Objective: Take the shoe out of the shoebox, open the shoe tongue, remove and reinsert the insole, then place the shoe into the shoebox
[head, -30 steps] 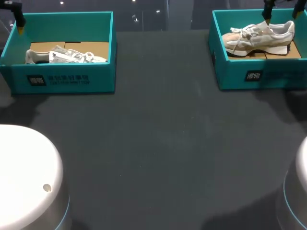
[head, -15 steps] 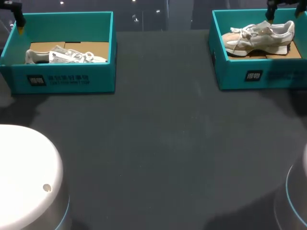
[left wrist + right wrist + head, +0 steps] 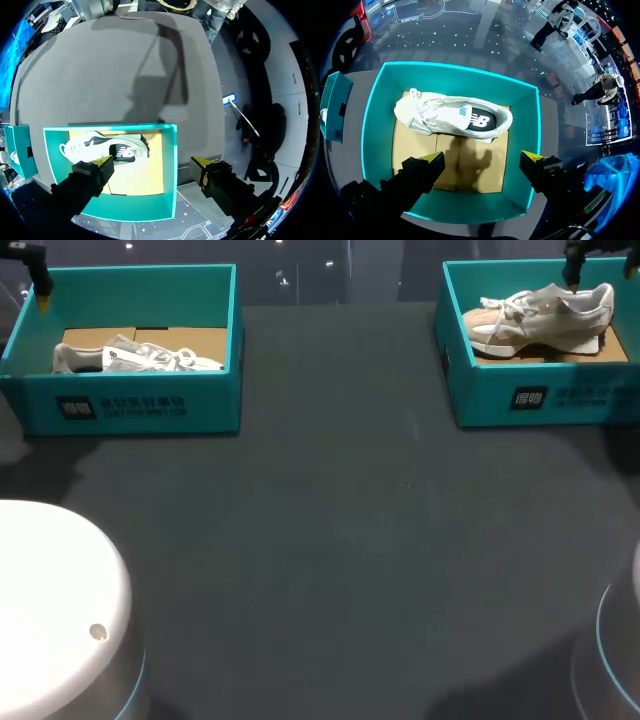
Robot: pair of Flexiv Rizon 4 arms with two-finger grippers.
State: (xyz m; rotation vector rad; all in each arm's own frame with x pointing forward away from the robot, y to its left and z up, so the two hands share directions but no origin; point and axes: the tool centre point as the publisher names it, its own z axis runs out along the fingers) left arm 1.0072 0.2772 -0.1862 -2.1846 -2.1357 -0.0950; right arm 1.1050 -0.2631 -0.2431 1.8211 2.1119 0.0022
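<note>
Two shoeboxes (image 3: pixel 130 405) (image 3: pixel 500 390) — two shoes (image 3: pixel 140 358) (image 3: pixel 545 315).

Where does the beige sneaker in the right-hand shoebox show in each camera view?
Head view: the beige sneaker lies in the right shoebox, at the upper right.
Left wrist view: not discernible.
Right wrist view: it lies in that box, ahead of the right gripper.
Shared landmark: the box's teal walls around it.
</note>
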